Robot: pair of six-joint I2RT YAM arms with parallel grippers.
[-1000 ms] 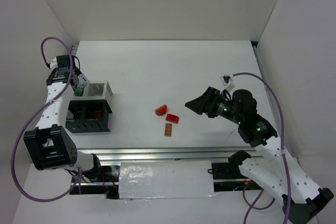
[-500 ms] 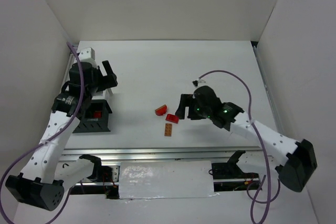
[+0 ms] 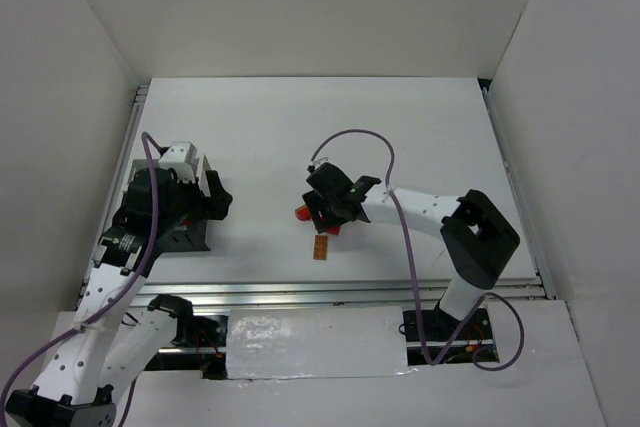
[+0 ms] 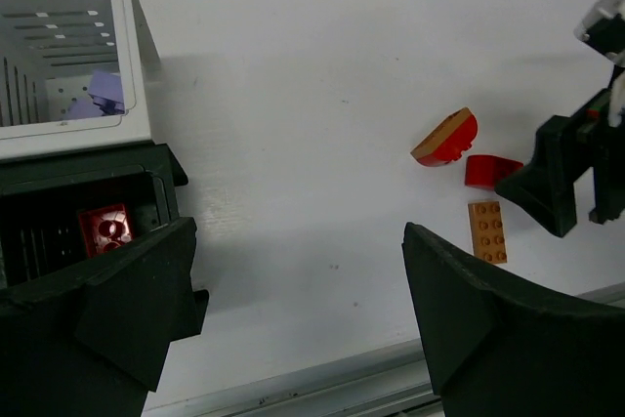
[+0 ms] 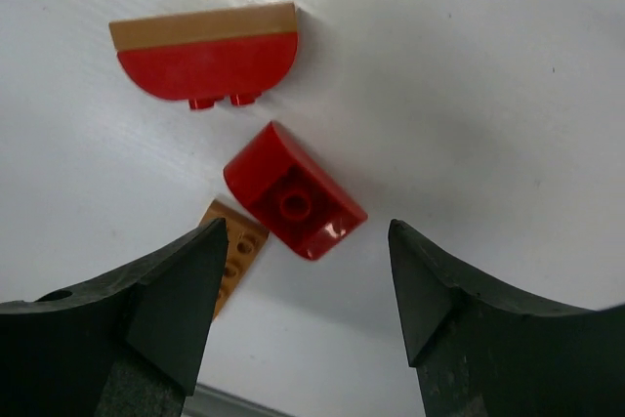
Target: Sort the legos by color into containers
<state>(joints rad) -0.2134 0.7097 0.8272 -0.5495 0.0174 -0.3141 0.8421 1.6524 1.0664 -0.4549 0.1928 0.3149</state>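
Three legos lie at mid-table: a red half-round brick with a tan top point(image 5: 205, 51), a red curved brick point(image 5: 293, 204) and an orange-brown plate point(image 5: 232, 253). My right gripper point(image 5: 308, 233) is open, its fingers to either side just above the red curved brick; from above it point(image 3: 320, 209) covers that brick. My left gripper point(image 4: 301, 271) is open and empty beside the containers. The white bin point(image 4: 137, 56) holds a lavender brick point(image 4: 105, 90). A black bin point(image 4: 156, 168) holds a red brick point(image 4: 105, 229). No green brick shows.
The black bin point(image 3: 190, 237) sits near the table's left front, partly under my left arm. A metal rail point(image 3: 330, 292) runs along the front edge. White walls close the table on three sides. The right arm's cable point(image 3: 350, 137) loops over the middle.
My right arm has reached left across the table and now hangs over the red bricks. My left arm has swung from the far left to over the bins, facing right.
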